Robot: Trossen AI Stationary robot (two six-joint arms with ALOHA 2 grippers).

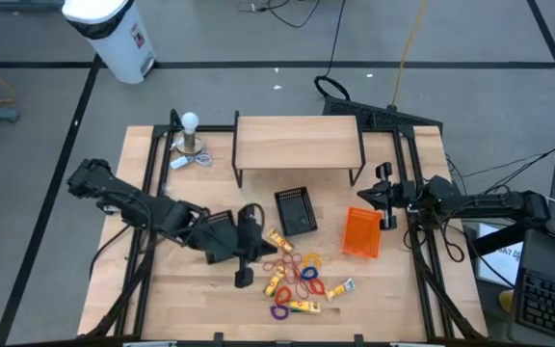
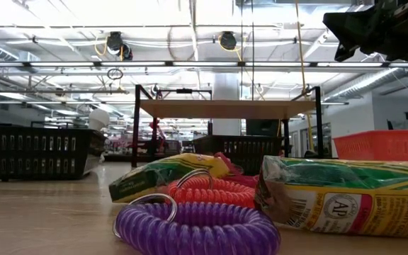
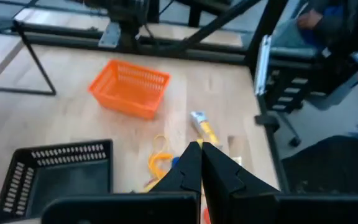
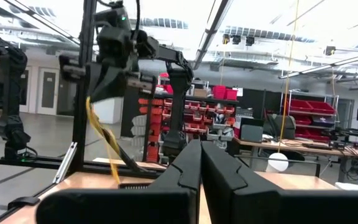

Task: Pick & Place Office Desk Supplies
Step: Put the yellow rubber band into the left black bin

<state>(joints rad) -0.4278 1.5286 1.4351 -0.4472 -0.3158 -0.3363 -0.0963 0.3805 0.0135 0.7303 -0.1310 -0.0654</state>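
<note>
While its fingers sit pressed together on nothing, the left gripper hangs just beside the supplies pile: coiled loops and yellow packets loose on the table, near the black baskets and orange basket. Judging by that, picking hasn't begun; next it must spread its fingers and drop onto one item. The right gripper waits closed at the table's right edge.

The wooden tabletop carries two black baskets, an orange basket, a small wooden shelf, a ball-topped stand, and scattered coloured loops with yellow packets.
</note>
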